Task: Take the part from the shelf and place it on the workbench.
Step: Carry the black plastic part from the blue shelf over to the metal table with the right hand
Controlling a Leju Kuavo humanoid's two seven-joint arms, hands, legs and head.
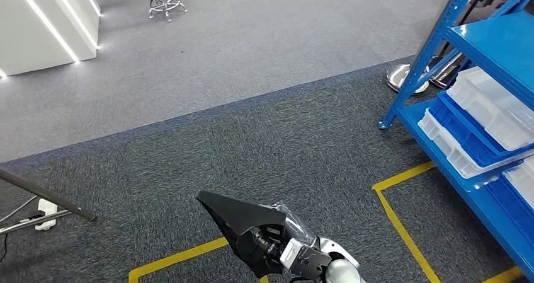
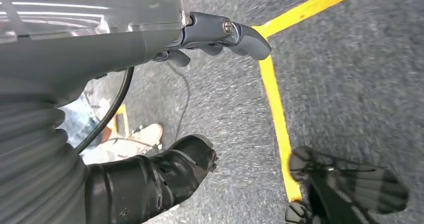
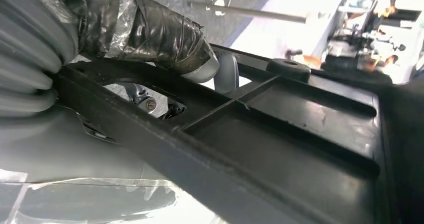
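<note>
Right wrist view: the right hand's fingers [image 3: 165,39] are clamped on the black ribbed part [image 3: 280,134], which juts forward past them. The left hand's fingers [image 2: 220,34] are apart over grey carpet [image 2: 350,84]; blue shelf [image 1: 485,50] stands well off to the right.

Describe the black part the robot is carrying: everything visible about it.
The black part looks like moulded plastic, dull with a slight sheen, tapering to a point in the head view. The right wrist view shows its underside: raised ribs crossing to form shallow recessed panels, and a small round boss near one edge. The right hand holds it, with a taped thumb pressed over one rib, above the dark carpet, beside the blue shelf.
</note>
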